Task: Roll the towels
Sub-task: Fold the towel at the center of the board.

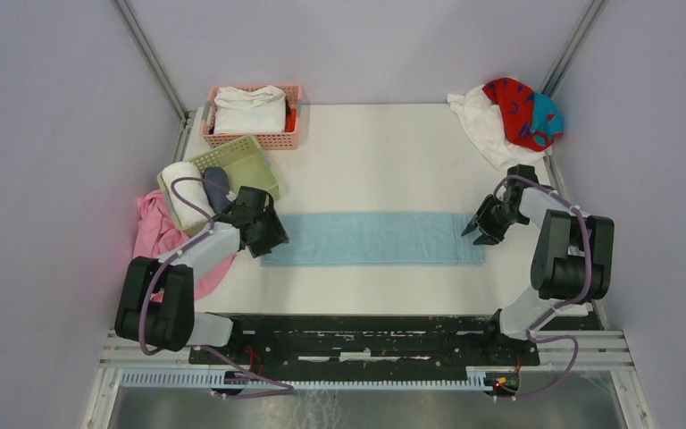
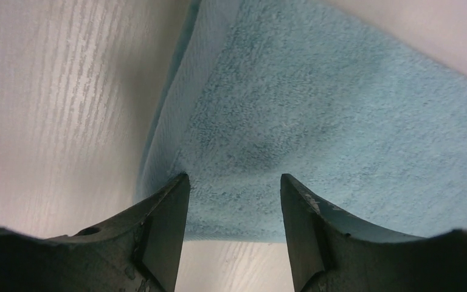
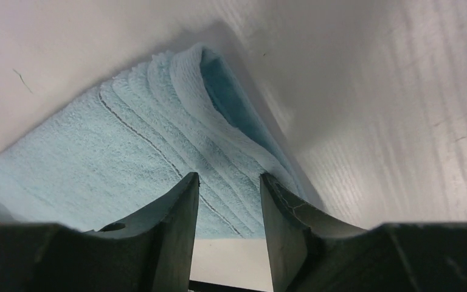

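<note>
The place was a robotics lab, set up as a test cell: a white table [image 1: 375, 161] stood boxed in by plain grey wall panels [image 1: 54, 134] joined by bare aluminium struts [image 1: 150, 55]. At six o'clock a black mounting rail [image 1: 348, 332] carried two robot arms [image 1: 156, 299], with loose cables [image 1: 252, 377] trailing over a metal frame [image 1: 607, 344]. Laundry things sat toward the back: a pink basket [image 1: 277, 138] at eleven o'clock, heaped towels [image 1: 509, 112] at one o'clock.

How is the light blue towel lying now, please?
The light blue towel lies flat as a long folded strip, unrolled; doubled layers show at its end.
</note>
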Available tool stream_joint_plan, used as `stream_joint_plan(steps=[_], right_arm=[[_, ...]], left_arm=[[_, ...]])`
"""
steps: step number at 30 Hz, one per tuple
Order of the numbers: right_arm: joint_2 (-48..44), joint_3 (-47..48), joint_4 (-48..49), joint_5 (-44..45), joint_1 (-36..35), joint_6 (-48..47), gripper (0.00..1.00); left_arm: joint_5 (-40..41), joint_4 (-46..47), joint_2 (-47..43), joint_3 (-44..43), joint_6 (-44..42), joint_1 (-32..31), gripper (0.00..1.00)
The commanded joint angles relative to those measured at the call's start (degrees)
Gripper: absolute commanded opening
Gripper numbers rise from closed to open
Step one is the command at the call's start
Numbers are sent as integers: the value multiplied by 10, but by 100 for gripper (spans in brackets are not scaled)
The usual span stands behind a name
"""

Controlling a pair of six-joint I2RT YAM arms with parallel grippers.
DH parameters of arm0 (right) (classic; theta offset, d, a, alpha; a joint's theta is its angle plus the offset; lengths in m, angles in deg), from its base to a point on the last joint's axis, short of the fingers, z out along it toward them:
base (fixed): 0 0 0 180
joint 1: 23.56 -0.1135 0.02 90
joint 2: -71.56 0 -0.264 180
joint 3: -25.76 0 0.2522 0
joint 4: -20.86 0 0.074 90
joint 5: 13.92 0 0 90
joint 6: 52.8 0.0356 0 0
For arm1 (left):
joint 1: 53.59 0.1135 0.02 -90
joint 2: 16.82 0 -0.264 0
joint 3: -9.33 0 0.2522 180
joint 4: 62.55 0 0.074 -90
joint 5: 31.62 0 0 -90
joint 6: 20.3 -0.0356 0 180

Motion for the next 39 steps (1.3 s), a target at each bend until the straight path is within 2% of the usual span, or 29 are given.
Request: stream_joint_plan(steps=[1,5,10,17,26,35,39], right_arm=[[47,25,15,128,31,6,51],[63,74,12,144,55,-1,51],[23,106,9,131,46,-35,51],[-42,80,-22,201,2,-78,55],[14,88,-39,213,-12,-87,58],[97,81,-51,179,-14,-91,52],[106,82,-60,204,-18,-93,43]], left_arm=[[-33,71,26,24,17,1,63],[-48,89,23,28,32,-5,63],[-64,96,21,11,44,-16,65],[7,9,-42,-65,-7,-16,73],[47,-33,-66,-67,-42,-8,79],[35,-34,-63,-56,-61,6,79],[20,-29,-62,-55,-67,6,79]])
